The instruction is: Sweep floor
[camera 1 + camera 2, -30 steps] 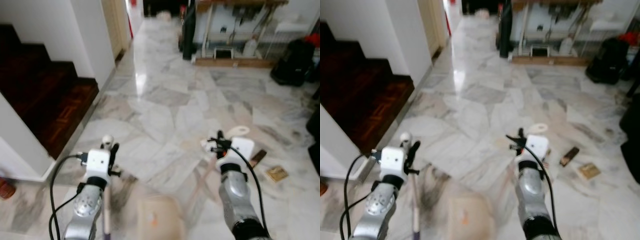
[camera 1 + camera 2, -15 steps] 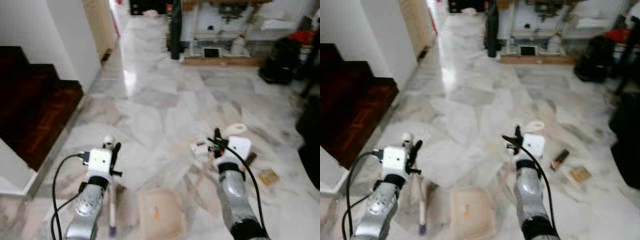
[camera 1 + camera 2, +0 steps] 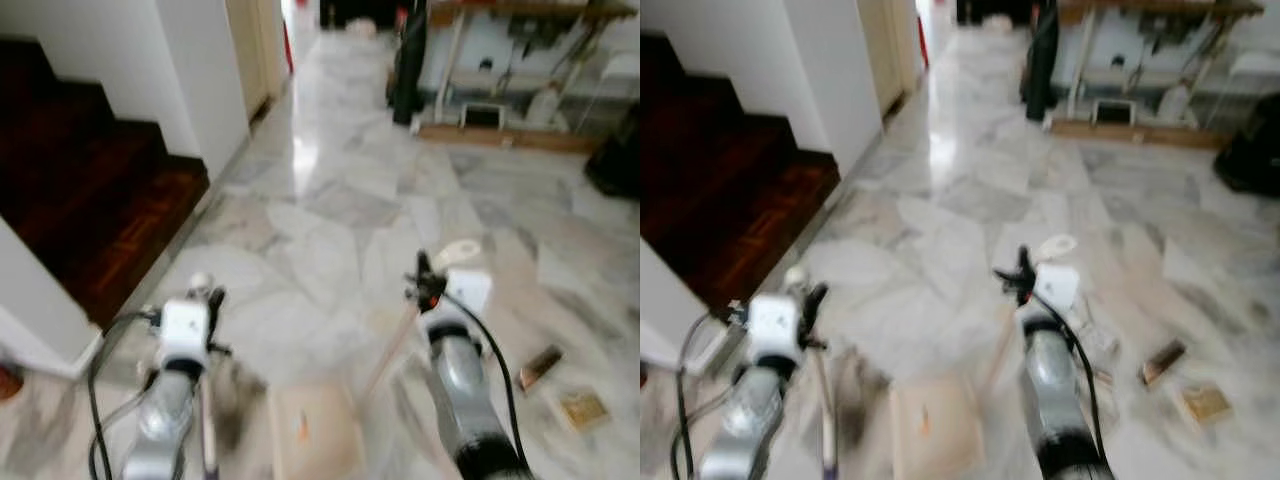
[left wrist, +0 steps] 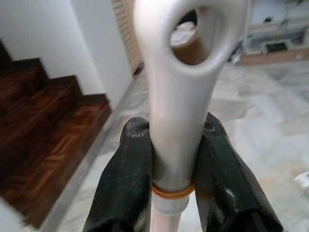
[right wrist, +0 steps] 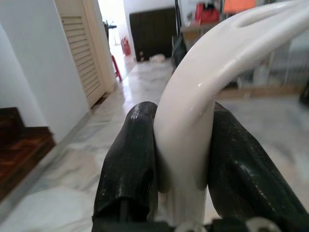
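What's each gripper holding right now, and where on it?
Left gripper: the broom handle, fingers clamped just below its hanging-hole end. Right gripper: the dustpan handle, gripped at its curved white top, with the dustpan on the floor between the arms.

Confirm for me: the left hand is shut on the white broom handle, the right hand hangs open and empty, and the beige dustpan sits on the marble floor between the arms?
Not quite. The right hand is not empty: the right wrist view shows its black fingers clamped on a white curved plastic handle. The rest holds: the left hand is shut on the white broom handle, and the beige dustpan sits on the marble floor between the arms.
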### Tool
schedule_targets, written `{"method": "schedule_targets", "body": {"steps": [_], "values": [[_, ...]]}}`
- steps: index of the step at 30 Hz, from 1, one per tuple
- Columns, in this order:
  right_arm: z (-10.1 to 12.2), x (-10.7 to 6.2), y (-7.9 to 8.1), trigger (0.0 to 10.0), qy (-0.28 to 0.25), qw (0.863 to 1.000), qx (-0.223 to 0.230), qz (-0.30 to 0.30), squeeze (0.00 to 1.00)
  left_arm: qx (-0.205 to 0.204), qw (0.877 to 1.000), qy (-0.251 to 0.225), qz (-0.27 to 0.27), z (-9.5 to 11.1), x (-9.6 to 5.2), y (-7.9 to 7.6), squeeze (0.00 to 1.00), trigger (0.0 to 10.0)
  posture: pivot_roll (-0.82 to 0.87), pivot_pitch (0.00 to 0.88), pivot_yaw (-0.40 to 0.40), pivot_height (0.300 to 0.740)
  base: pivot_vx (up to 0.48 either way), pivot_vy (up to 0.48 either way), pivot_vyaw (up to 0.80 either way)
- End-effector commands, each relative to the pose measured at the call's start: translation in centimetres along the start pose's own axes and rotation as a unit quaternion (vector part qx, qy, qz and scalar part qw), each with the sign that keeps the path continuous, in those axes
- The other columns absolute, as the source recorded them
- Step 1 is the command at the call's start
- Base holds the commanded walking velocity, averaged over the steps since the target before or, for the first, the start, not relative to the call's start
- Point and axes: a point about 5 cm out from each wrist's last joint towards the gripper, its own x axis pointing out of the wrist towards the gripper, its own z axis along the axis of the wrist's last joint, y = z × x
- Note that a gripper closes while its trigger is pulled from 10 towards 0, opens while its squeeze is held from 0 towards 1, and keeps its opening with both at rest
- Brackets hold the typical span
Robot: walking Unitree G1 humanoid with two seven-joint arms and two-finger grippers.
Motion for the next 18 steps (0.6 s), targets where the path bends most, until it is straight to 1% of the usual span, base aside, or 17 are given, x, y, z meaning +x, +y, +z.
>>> {"method": "schedule_targets", "body": {"steps": [1,10,15,18], "values": [[1.17,0.65,1.07,10.0,-0.026,1.0,0.005,0.015,0.0,0.009,1.0,-0.022,0.01,0.79,0.3,0.86,0.0,10.0,0.12,0.0,-0.003,0.74,0.319,0.0,0.0],[1.2,0.6,1.09,10.0,-0.027,0.999,0.007,0.016,0.0,0.009,1.0,-0.021,0.011,0.78,0.31,0.82,0.0,10.0,0.12,0.0,-0.003,0.74,0.319,0.0,0.0],[0.9,0.56,1.11,10.0,-0.015,1.0,0.012,0.014,0.0,0.009,1.0,-0.021,0.009,0.73,0.28,0.82,0.0,10.0,0.12,0.0,0.0,0.74,0.319,0.0,0.0],[0.83,0.58,1.18,10.0,-0.013,1.0,0.018,0.012,0.0,0.009,1.0,-0.022,0.008,0.76,0.33,0.82,0.0,10.0,0.13,0.0,0.001,0.74,0.322,0.0,-0.8]]}}
